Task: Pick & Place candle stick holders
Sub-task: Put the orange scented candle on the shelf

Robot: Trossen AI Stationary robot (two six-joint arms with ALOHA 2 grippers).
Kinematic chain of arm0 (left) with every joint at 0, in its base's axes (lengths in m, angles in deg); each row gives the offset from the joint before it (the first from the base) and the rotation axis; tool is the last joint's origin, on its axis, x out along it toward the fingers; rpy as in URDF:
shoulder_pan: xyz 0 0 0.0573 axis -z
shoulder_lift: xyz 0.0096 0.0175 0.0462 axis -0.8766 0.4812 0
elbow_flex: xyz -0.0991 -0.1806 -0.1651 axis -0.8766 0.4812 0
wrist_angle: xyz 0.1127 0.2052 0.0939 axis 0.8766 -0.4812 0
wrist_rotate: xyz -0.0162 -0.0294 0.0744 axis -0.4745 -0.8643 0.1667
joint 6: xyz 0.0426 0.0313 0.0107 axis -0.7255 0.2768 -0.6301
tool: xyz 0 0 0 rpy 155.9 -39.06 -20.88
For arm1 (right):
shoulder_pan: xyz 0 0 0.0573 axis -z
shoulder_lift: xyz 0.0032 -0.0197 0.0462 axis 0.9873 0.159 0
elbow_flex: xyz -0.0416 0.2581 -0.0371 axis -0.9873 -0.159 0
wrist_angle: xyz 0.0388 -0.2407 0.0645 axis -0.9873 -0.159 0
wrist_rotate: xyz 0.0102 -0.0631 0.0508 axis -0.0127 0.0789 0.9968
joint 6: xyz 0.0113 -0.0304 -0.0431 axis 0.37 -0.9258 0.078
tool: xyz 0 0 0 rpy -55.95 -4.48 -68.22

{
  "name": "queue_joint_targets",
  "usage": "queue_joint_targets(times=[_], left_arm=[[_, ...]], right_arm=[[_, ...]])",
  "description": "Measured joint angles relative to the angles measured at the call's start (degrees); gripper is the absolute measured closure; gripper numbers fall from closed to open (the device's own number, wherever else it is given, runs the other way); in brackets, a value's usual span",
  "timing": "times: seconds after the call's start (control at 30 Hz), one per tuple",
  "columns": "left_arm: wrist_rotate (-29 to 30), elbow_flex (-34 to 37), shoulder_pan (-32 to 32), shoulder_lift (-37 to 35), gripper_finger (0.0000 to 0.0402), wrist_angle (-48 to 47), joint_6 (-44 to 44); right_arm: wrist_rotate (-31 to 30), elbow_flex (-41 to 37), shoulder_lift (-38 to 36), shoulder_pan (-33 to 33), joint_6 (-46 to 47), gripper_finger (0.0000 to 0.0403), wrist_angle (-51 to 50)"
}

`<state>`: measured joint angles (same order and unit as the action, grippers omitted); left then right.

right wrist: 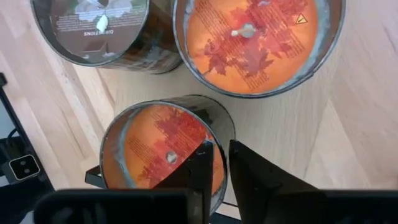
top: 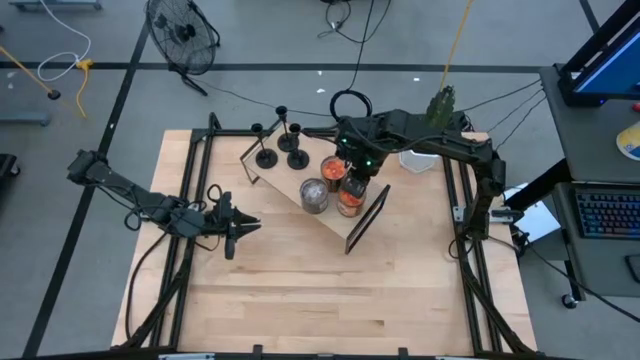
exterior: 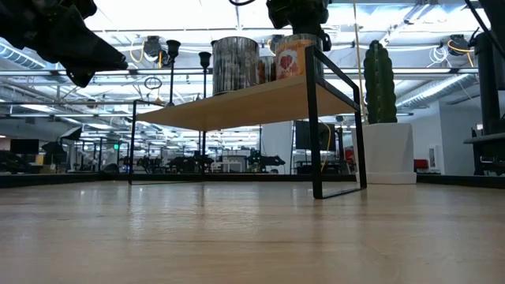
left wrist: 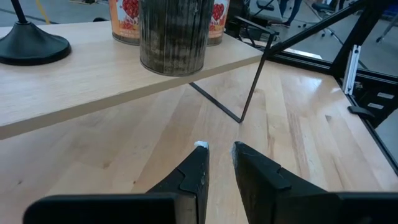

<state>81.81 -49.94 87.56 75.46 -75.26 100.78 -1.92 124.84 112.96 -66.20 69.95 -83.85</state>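
Three black candle stick holders (top: pixel 266 157) (top: pixel 297 159) (top: pixel 288 143) stand on their disc bases at the far left end of a raised wooden shelf (top: pixel 285 185). One base shows in the left wrist view (left wrist: pixel 31 46). My right gripper (top: pixel 352 185) points down over the shelf's near right end, slightly open at an orange candle jar (right wrist: pixel 161 152), away from the holders. My left gripper (top: pixel 232 235) hovers high over the table left of the shelf, its fingers (left wrist: pixel 219 152) nearly together and holding nothing. My right gripper is slightly open around the orange candle jar's rim (right wrist: pixel 227 138), one finger inside the jar and one outside, coming from above and pointing down. In the low view the jar (exterior: pixel 292 55) stands upright with its bottom on the shelf.
A grey jar (top: pixel 314 195) and a second orange candle jar (top: pixel 333 168) stand on the shelf next to the one at my right gripper. A cactus in a white pot (exterior: pixel 380 87) stands at the far right. Black shelf legs (exterior: pixel 316 118) and rails (top: pixel 190 210) border the bare tabletop.
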Motion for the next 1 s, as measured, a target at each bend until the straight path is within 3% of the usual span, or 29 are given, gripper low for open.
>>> queue_joint_targets(times=[0.53, 0.73, 1.0], left_arm=[[0.0, 0.0, 0.0, 0.01, 0.0325, 0.0, -1.23], [0.0, 0.0, 0.0, 0.02, 0.0325, 0.05, -1.03], [0.02, 0.0, 0.0, 0.02, 0.0325, 0.11, -0.73]], right_arm=[[-0.46, -0.06, -5.23, -4.61, 5.47, 0.0369, -1.9], [-7.85, -0.02, -8.52, -7.99, 7.39, 0.0393, -3.04], [-9.38, -5.45, -9.03, -10.44, 9.8, 0.0402, -5.89]])
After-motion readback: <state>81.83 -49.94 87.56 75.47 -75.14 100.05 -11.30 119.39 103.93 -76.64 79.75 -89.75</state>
